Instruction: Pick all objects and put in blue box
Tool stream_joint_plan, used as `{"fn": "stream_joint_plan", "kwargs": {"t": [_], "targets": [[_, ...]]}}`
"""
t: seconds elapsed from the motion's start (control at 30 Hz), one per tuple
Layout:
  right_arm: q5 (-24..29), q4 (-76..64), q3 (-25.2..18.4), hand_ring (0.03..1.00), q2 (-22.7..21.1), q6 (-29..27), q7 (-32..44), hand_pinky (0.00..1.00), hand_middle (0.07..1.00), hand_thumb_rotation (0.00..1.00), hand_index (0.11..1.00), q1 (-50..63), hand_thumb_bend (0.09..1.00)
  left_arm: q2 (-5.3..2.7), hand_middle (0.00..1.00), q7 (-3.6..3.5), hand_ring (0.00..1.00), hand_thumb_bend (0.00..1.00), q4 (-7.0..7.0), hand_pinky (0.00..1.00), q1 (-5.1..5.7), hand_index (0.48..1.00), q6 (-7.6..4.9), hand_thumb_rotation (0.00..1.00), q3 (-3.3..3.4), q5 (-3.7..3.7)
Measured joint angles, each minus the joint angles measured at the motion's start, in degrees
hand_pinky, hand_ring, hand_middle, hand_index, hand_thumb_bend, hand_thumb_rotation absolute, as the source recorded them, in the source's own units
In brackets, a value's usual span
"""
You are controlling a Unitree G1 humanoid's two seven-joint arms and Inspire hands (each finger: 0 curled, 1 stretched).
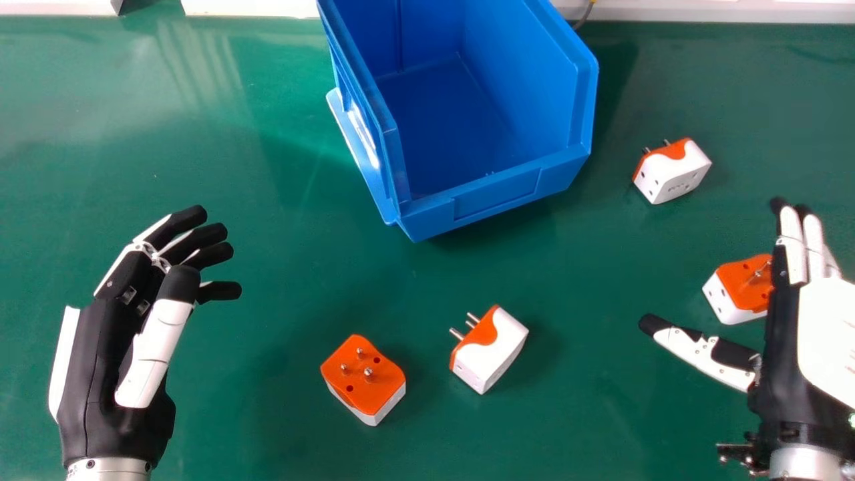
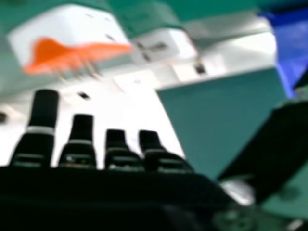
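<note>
Green tabletop (image 1: pixel 267 414) bears 4 plug adapters (image 1: pixel 491 351) outside the blue box (image 1: pixel 497 194).

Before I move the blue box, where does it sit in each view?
Head view: blue box at the top, slightly right of middle, far end cut off by the edge.
Right hand view: blue box beyond the tip of the right hand's thumb, partly cut off.
Shared landmark: right hand's thumb; the box lies off to the thumb side of that hand in both.
</note>
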Motion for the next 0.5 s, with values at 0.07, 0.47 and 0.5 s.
{"fn": "stream_joint_plan", "kwargs": {"t": [0.07, 0.47, 0.5], "targets": [[0.08, 0.01, 0.23, 0.907, -0.34, 1.89, 1.69, 0.73, 0.959, 0.43, 0.931, -0.26, 0.759, -0.11, 0.74, 0.17, 0.73, 0.95, -0.23, 0.59, 0.07, 0.744, 0.12, 0.65, 0.01, 0.00], [1.82, 4.94, 0.73, 0.934, -2.29, 8.28, 5.06, 0.81, 0.968, 0.41, 0.939, -6.28, 0.694, -0.35, 0.74, 0.54, 0.74, 0.96, -0.54, 0.60, 0.08, 0.745, 0.62, 0.65, 0.02, 0.01], [2.07, 5.35, 0.74, 0.939, -2.36, 8.71, 5.33, 0.82, 0.972, 0.42, 0.942, -6.70, 0.687, -0.35, 0.74, 0.55, 0.74, 0.96, -0.61, 0.60, 0.08, 0.745, 0.63, 0.66, 0.01, 0.02]]}}
